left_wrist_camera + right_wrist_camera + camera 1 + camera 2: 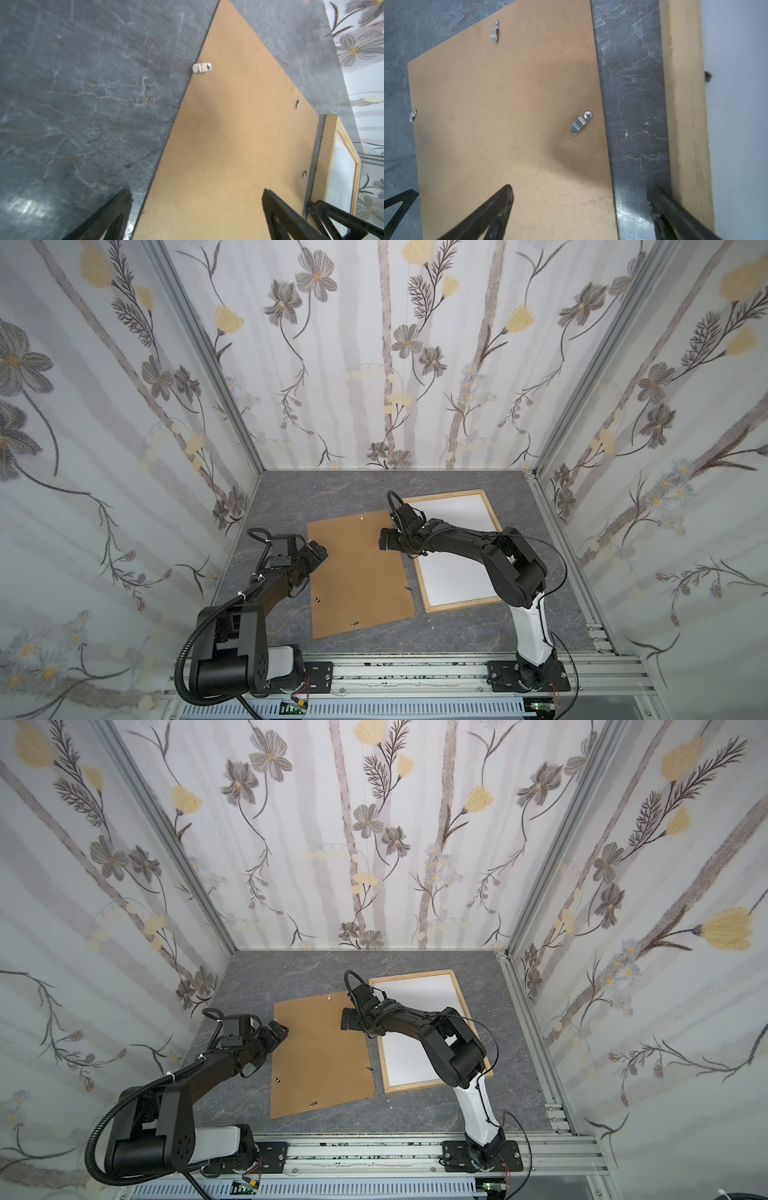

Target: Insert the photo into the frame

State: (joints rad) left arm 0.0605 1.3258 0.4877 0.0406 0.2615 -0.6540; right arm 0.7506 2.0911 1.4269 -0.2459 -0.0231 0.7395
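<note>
My left pincer & right pincer both spread wide, holding nothing, over opp. edges of the brown board, prob. to lift it together. Photo, white side up I reckon, lies inside the frame, just beside the board.

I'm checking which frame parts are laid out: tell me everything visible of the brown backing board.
The brown backing board is a thin rectangular sheet that looks like fibreboard, with small metal turn clips near its edges. It lies flat and skewed on the grey marbled table, left of the wooden frame, a strip of table between them. The open left gripper hovers over its left edge, the open right gripper over its far right part; neither grips it.
</note>
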